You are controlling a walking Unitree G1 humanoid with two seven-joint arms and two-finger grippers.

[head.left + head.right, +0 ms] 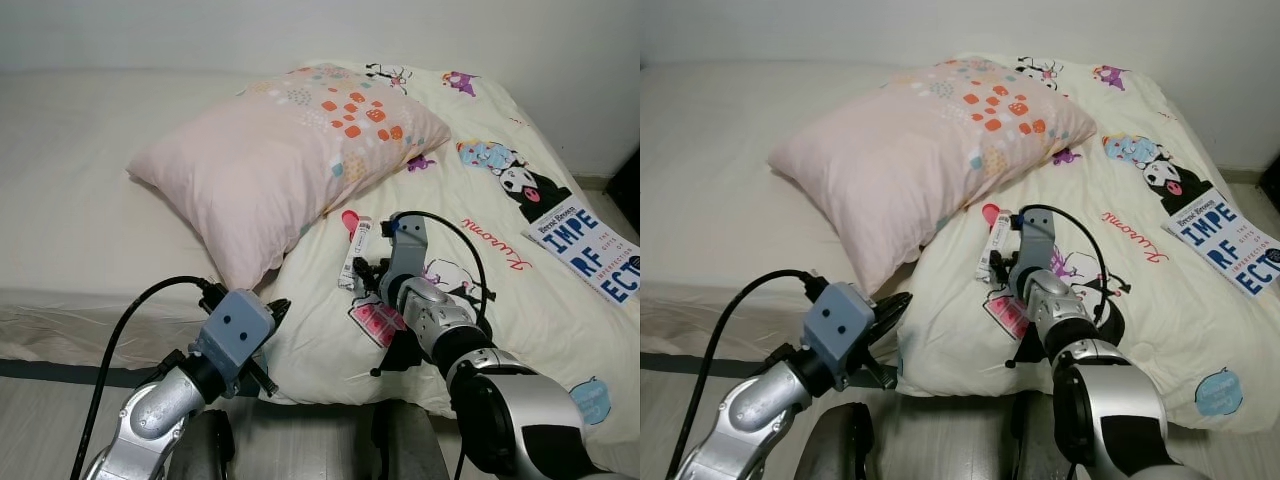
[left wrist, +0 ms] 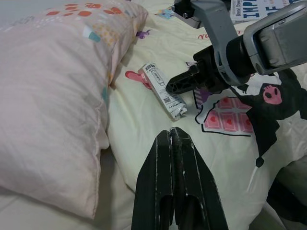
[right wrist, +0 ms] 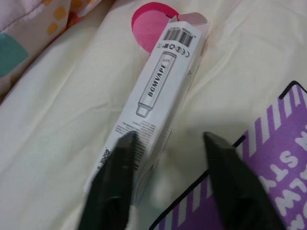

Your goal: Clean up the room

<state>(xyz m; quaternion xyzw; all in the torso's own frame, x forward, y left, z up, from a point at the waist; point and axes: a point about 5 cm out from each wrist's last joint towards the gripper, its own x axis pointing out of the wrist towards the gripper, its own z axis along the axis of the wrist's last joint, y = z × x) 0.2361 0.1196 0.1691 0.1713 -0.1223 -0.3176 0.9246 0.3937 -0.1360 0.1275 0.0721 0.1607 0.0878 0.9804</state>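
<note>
Lies on the bed [image 1: 120,170], well in from the foot edge and just beside the lower corner of the pillow [image 1: 290,150]: a slim white box [image 3: 156,100], long axis running from the foot edge up toward the head of the bed. Sits nearer the right gripper [image 3: 168,184], fingers apart, hovering at the box's near end with one finger over the box and the other on bare quilt beside it, so probably needs a small sideways shift to straddle the width. Rests by the foot edge, farther off: left gripper [image 2: 173,139], fingers pressed together.
</note>
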